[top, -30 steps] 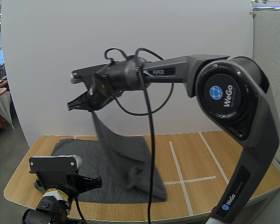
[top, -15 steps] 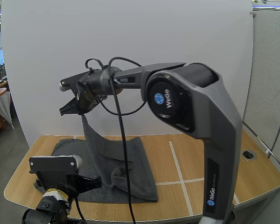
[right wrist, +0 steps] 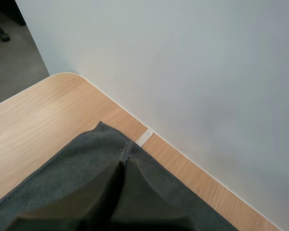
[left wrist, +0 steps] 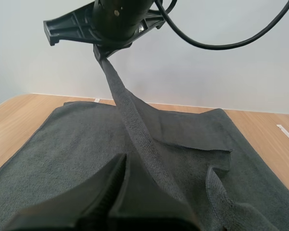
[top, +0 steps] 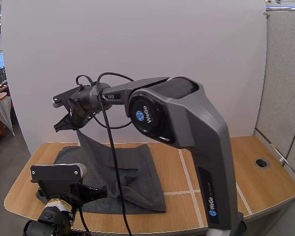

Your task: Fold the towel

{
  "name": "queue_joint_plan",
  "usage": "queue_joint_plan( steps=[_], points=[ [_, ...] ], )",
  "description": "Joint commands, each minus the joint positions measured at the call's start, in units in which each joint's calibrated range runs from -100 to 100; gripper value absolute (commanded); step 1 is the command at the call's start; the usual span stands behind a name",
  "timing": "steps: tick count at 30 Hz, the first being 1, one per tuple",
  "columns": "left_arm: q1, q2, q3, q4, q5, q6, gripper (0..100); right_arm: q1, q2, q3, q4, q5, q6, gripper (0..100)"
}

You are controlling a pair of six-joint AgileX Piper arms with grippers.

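Note:
A dark grey towel (top: 137, 172) lies on the left half of the wooden table (top: 211, 162). One corner is lifted in a taut strip (left wrist: 130, 120) up to my right gripper (top: 58, 128), which is shut on it above the towel's far left edge. In the right wrist view the right gripper (right wrist: 123, 162) looks down on the towel's far corner (right wrist: 62, 178) and the table's rounded corner. My left gripper (top: 99, 192) hovers low over the towel's near left edge, and in its own view the left gripper (left wrist: 124, 161) is one dark wedge with nothing in it.
White tape lines (top: 186, 179) cross the bare right half of the table. A round cable hole (top: 259, 162) sits near the far right edge. A white wall panel (top: 187, 49) stands right behind the table's far edge.
My right gripper has swung left and down with the towel corner. The towel's right part has been dragged over the left part and now lies flatter. The left gripper has stayed put.

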Motion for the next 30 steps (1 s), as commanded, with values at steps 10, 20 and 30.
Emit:
queue_joint_plan(
  steps=[10,20,30],
  points=[
    [0.09,0.0,0.0,0.0,-0.5,-0.5,0,0.0,11.1,-14.1,-0.1,0.7,-0.3,0],
    [0.09,0.0,0.0,0.0,-0.5,-0.5,0,0.4,16.3,-19.4,0.8,1.6,-0.7,0],
    [0.09,0.0,0.0,0.0,-0.5,-0.5,0,1.5,21.5,-26.5,0.9,2.8,-1.1,0]
  ],
)
